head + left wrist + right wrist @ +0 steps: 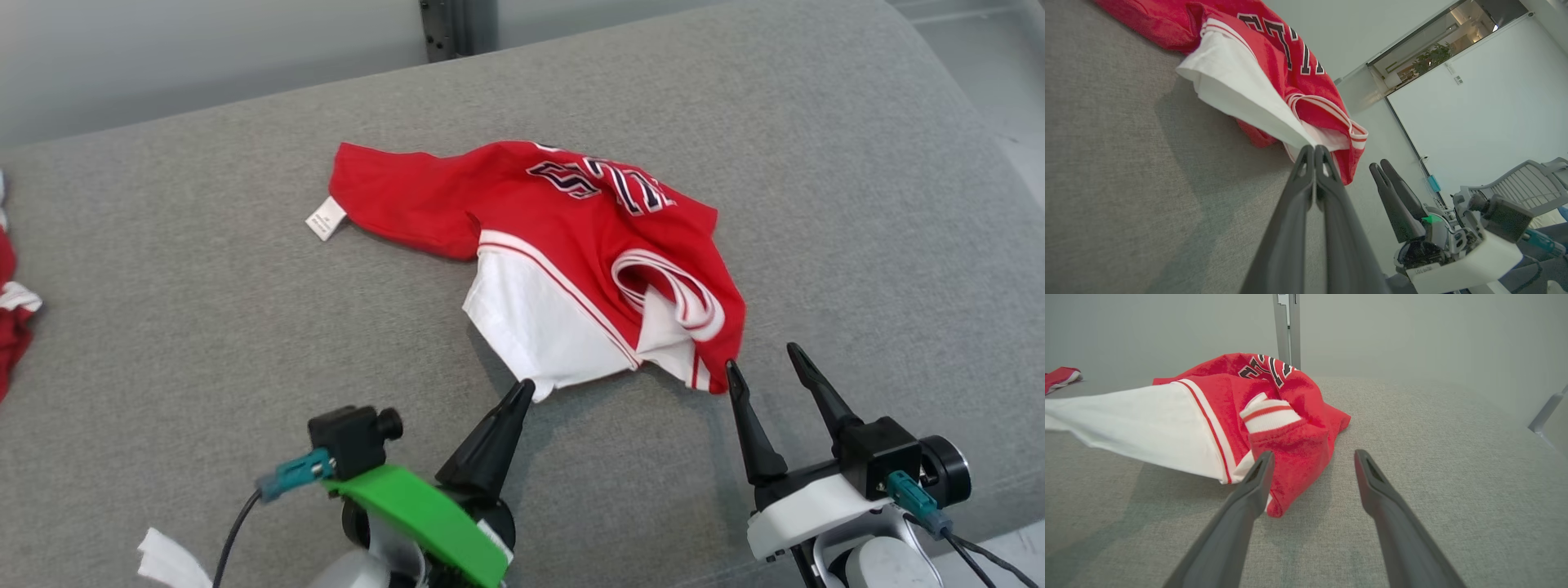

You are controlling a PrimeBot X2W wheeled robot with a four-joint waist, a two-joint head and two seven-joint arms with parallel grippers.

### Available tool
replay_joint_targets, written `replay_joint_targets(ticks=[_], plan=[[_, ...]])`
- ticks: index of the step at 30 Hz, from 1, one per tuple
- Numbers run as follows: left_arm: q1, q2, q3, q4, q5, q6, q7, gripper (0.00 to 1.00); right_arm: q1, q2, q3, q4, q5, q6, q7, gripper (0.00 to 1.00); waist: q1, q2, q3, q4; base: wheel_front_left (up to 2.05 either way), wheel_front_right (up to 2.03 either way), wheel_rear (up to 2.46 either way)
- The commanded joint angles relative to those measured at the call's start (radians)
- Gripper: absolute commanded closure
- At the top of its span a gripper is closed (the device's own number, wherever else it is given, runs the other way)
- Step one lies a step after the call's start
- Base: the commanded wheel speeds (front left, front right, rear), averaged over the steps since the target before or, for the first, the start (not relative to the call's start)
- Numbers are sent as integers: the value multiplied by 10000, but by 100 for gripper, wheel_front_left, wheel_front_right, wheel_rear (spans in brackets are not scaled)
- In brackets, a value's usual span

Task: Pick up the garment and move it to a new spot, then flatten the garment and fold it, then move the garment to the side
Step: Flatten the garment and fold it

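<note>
**Fig.** Red-and-white jersey (571,237) is lying crumpled on the grey upholstered surface (204,286). Left pincer (526,386) is closing, apparently on the white hem corner, for lifting. Right pincer (761,357) is hovering wide beside the red edge, likely readying a second hold.

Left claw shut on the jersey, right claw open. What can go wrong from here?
1. The left claw pinches only the very tip of the jersey's white corner; lifting may pull it free.
2. The right claw is open with the red edge by just one finger; closing there may miss or grab bunched layers.
</note>
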Motion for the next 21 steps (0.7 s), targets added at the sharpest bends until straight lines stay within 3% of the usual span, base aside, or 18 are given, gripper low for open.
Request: replay_joint_targets(ticks=[1,5,10,14,21], plan=[[471,341,99,-835,-102,90,-5,100,148,-74,31,18,-61,-14,-31,0,0,0,-582,779,0,0,0],[1504,1230,367,-3353,-415,423,-34,100,285,-160,126,67,-42,-14,-32,0,0,0,-851,1250,0,0,0],[2504,2030,578,-5357,-470,941,-127,100,490,-237,163,92,-22,-14,-31,0,0,0,-1088,1789,0,0,0],[3123,2309,677,-5794,-698,1156,-227,100,520,-278,185,116,6,-14,-31,0,0,0,-1125,2130,0,0,0],[3543,2457,703,-5221,-897,1179,-305,100,459,-333,265,154,10,-14,-31,0,0,0,-1070,2375,0,0,0]])
